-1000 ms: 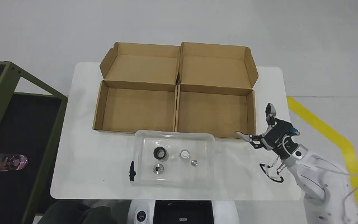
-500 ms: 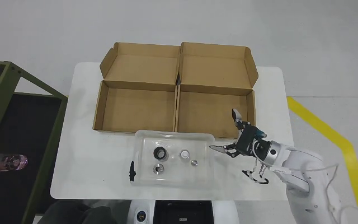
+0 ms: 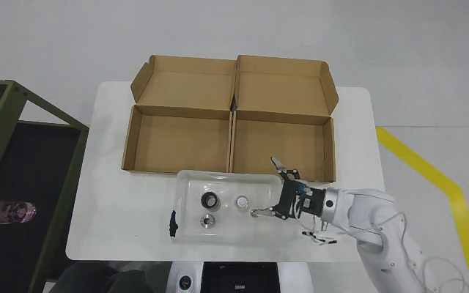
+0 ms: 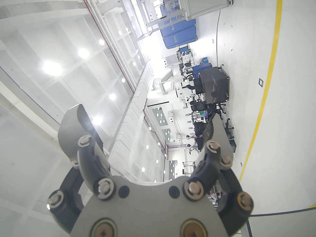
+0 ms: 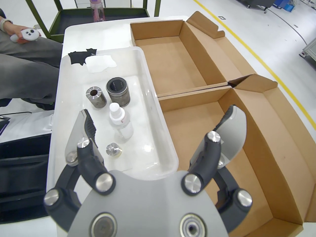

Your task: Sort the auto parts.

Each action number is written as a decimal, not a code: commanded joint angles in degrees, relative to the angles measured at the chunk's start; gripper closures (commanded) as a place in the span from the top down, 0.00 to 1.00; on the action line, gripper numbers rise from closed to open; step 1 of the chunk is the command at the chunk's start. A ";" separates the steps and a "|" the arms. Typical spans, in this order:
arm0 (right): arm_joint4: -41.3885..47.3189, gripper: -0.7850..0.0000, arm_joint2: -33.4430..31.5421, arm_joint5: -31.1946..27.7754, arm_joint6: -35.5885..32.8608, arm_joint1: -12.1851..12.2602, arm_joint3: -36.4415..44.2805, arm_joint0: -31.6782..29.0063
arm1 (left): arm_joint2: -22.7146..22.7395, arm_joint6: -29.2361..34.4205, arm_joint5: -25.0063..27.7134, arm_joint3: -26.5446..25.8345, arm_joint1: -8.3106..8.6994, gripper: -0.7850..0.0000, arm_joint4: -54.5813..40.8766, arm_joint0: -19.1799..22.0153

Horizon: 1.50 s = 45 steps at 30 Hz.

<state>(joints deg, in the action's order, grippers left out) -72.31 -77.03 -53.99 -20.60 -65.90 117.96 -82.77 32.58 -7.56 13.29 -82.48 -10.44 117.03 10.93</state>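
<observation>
White table (image 3: 110, 146) carries the left box (image 3: 178, 143) and right box (image 3: 278, 146), both open, at 12 o'clock of the clear tray (image 3: 227, 173). The tray has black tape (image 5: 79, 56) at its 9 o'clock end. Inside are a bearing (image 3: 210, 201), a metal cylinder (image 3: 208, 221), a white bottle (image 3: 242, 201) and a nut (image 3: 255, 213) (at the bottle's 5 o'clock). The right gripper (image 3: 264, 186) hovers at the tray's 3 o'clock end, fingers wide apart and empty. The left gripper (image 4: 145, 124) points at the ceiling, likewise spread and empty.

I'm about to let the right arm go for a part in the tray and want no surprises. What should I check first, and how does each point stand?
1. Right gripper open: ok, jaws spread wide.
2. Gripper centred on the small metal part: not ok, the part sits by one fingertip.
3. Finger room beside the white bottle: cannot tell, it stands close to the part.
4. Cardboard boxes open and empty: ok.
5. Left gripper out of the way: ok, open and pointing off into the room.
</observation>
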 commanded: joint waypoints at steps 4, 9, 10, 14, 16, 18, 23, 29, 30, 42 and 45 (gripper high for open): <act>-1.06 1.00 3.18 -0.72 -1.61 0.10 -1.00 1.85 | 0.00 0.00 0.00 0.00 0.00 1.00 0.00 0.00; -2.03 1.00 6.16 -0.66 -3.54 0.16 -1.67 3.45 | 0.00 0.00 0.00 0.00 0.00 1.00 0.00 0.00; -2.27 1.00 6.78 -0.62 -3.94 0.16 -1.70 3.75 | 0.00 0.00 0.00 0.00 0.00 1.00 0.00 0.00; -2.86 1.00 9.28 -0.64 -5.08 0.17 -1.84 4.67 | 0.00 0.00 0.00 0.00 0.00 1.00 0.00 0.00; -3.00 1.00 10.39 -0.71 -5.53 0.19 -1.93 4.97 | 0.00 0.00 0.00 0.00 0.00 1.00 0.00 0.00; -3.17 1.00 11.41 -0.93 -6.04 0.23 -2.09 5.23 | 0.00 0.00 0.00 0.00 0.00 1.00 0.00 0.00; -3.48 1.00 13.33 -0.70 -7.08 0.33 -2.86 5.76 | 0.00 0.00 0.00 0.00 0.00 1.00 0.00 0.00; -3.00 1.00 14.57 -0.42 -8.26 0.54 -4.29 6.39 | 0.00 0.00 0.00 0.00 0.00 1.00 0.00 0.00; -2.95 1.00 14.75 -0.24 -8.57 0.57 -4.48 6.48 | 0.00 0.00 0.00 0.00 0.00 1.00 0.00 0.00; -1.94 0.87 17.15 3.18 -11.60 0.72 -7.08 7.92 | 0.00 0.00 0.00 0.00 0.00 1.00 0.00 0.00; -1.89 0.78 17.71 4.09 -11.91 0.71 -7.95 8.45 | 0.00 0.00 0.00 0.00 0.00 1.00 0.00 0.00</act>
<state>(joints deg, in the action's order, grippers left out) -74.20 -59.50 -50.24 -32.44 -65.18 110.33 -74.50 32.58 -7.56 13.29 -82.48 -10.44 117.03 10.93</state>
